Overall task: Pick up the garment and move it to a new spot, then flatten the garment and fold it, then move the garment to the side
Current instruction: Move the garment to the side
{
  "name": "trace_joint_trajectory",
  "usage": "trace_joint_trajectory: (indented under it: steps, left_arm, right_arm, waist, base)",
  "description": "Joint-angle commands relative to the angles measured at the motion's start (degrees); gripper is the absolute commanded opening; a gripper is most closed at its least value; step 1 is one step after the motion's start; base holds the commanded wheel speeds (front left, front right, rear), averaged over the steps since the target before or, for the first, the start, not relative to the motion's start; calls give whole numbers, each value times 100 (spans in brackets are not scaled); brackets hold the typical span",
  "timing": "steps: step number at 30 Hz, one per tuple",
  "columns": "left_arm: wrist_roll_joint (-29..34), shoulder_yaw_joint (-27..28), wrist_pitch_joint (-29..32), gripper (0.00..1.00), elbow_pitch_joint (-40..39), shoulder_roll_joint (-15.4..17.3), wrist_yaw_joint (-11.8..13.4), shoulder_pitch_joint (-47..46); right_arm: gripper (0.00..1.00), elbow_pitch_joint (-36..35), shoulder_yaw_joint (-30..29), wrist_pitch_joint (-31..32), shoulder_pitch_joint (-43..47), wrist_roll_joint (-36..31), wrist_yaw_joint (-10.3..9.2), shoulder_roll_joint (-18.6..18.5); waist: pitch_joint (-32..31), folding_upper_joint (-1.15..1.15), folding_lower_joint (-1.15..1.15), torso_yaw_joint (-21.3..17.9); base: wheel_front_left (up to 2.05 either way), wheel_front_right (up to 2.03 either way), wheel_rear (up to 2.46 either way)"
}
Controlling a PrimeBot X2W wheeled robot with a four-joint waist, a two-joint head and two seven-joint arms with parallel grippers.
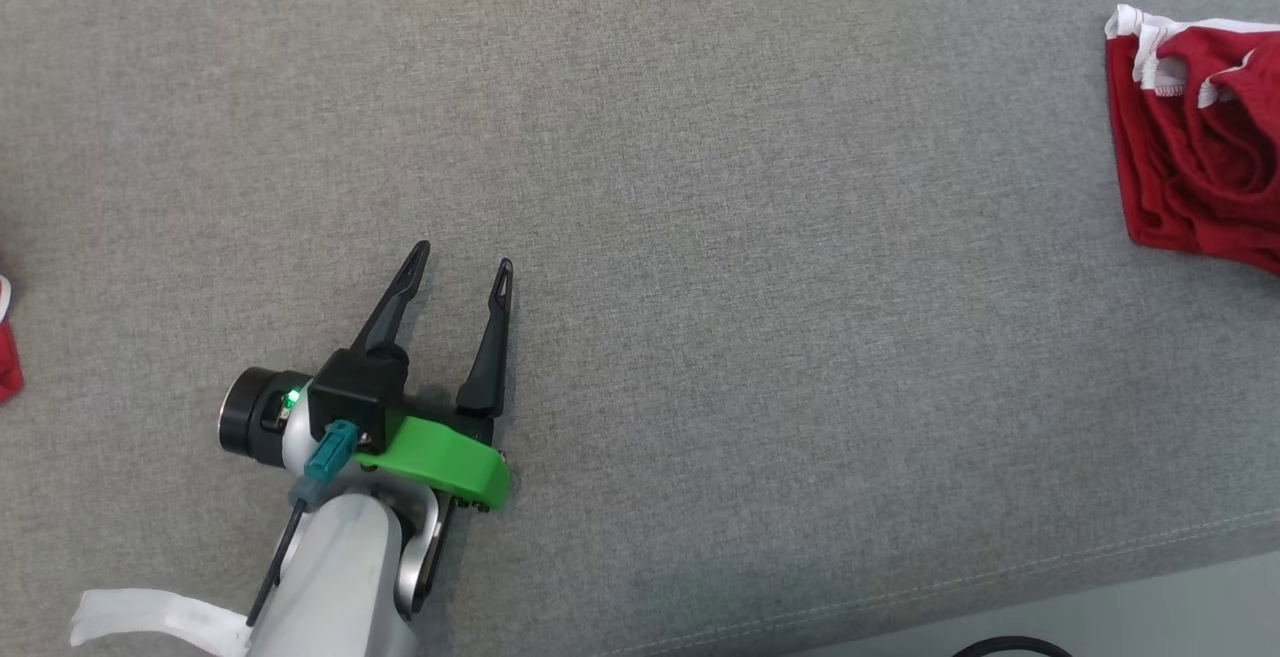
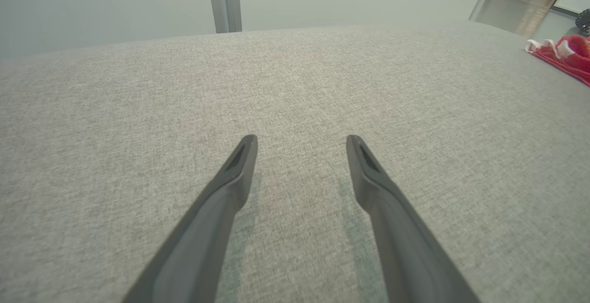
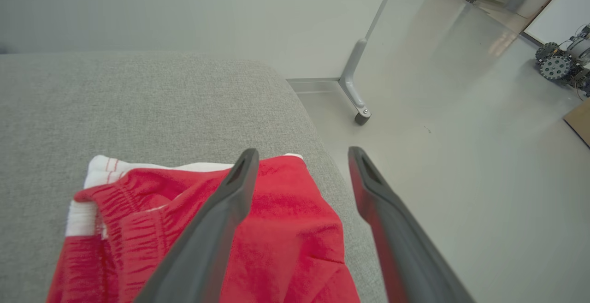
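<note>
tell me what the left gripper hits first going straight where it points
Bare grey cushion lies ahead of the left gripper; the red garment sits far to the right. It might graze the cushion; depth unclear.

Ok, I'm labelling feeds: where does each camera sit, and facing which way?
Head view: on the head, facing down at grey cushion; left gripper and forearm show.
Left wrist view: left wrist, along its open fingers across the cushion.
Right wrist view: right wrist, right gripper open over the red garment at cushion's edge.
Shared: all three see that garment.
</note>
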Motion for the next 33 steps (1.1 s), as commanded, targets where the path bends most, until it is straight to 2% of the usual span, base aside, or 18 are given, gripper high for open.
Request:
trace_joint_trajectory:
  steps: [1, 4, 7, 10, 13, 19, 28, 33]
  left_arm:
    - [-40, 23, -1, 100, 16, 10, 6, 53]
    - [-121, 89, -1, 100, 67, 12, 63, 144]
    - [-231, 176, -1, 100, 116, 10, 155, 234]
    - [-329, 258, -1, 100, 193, 8, 237, 359]
    - [-390, 377, -1, 100, 253, 10, 321, 490]
    - [-497, 644, -1, 100, 369, 9, 416, 782]
    - [-660, 929, -1, 100, 493, 8, 478, 1245]
    - [-700, 1005, -1, 100, 571, 7, 397, 1528]
  right_arm:
    - [100, -204, -226, -15, 200, -203, -8, 85]
    - [100, -796, -512, -15, 523, -498, -6, 512]
    - [100, -1465, -489, -16, 931, -606, -9, 926]
    - [100, -2066, -214, -15, 1405, -584, -8, 1394]
    - [100, -2571, 94, -16, 1842, -426, -9, 1669]
    - [100, -3198, 530, -15, 2670, -137, -8, 2055]
    - [100, -3574, 505, -15, 3675, -124, -8, 2452]
    - [100, -3689, 504, -15, 4173, -239, -8, 2541]
  waist:
    - [-114, 0, -1, -5]
    - [-312, 0, -1, -36]
    - [-549, 0, -1, -50]
    - [-796, 0, -1, -28]
    - [-1016, 0, -1, 32]
    - [-1465, 0, -1, 198]
    - [-2048, 0, -1, 378]
    - [-2375, 0, -1, 433]
  base:
    - [0, 0, 0]
    - [0, 0, 0]
    - [0, 0, 0]
    - [0, 0, 0]
    - [0, 0, 0]
    - [0, 0, 0]
    - [0, 0, 0]
    - [0, 0, 0]
